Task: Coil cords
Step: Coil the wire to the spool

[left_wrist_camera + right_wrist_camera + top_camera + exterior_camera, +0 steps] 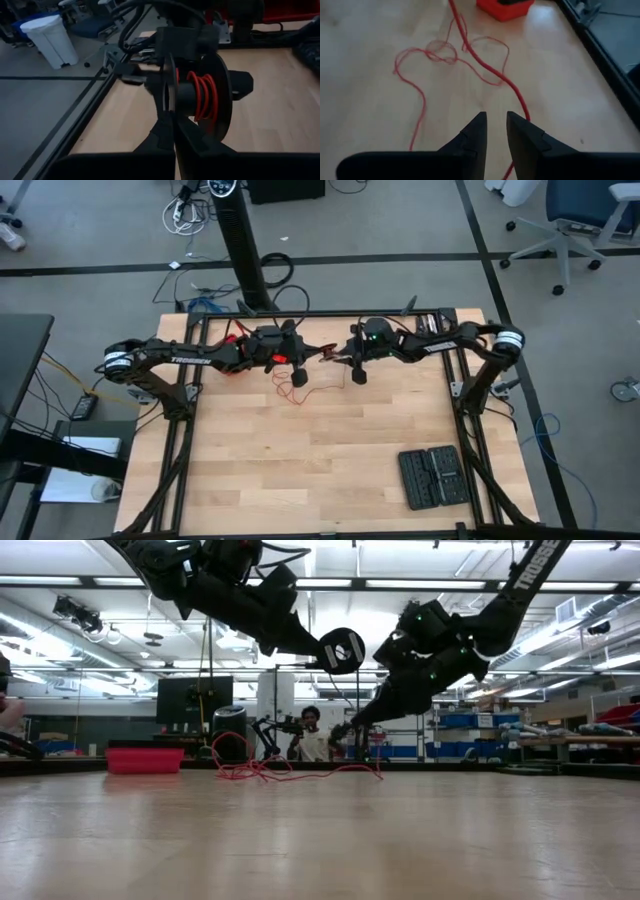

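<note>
The cord is a thin red wire (485, 67). Part of it lies in loose loops on the table (296, 387), and part is wound on the core of a black spool (200, 95). The spool hangs above the table (343, 650), with my left gripper (172, 117) shut on it. Facing it from the right, my right gripper (495, 122) hovers open over the table (338, 360). Nothing is between its fingers. A strand of the wire runs under one finger (525, 127); whether they touch I cannot tell. My left gripper pinches the rim of the spool's far flange between its two fingers. They come at it nearly level, from the table's left. The spool is lifted clear of the table, its flanges upright, with turns of red wire on its core.
A red box with a black top (505, 7) stands at the table's far side, near the wire loops. A black case (432, 476) lies near the front right corner. In the low view a person (312, 735) shows beyond the table's far edge.
</note>
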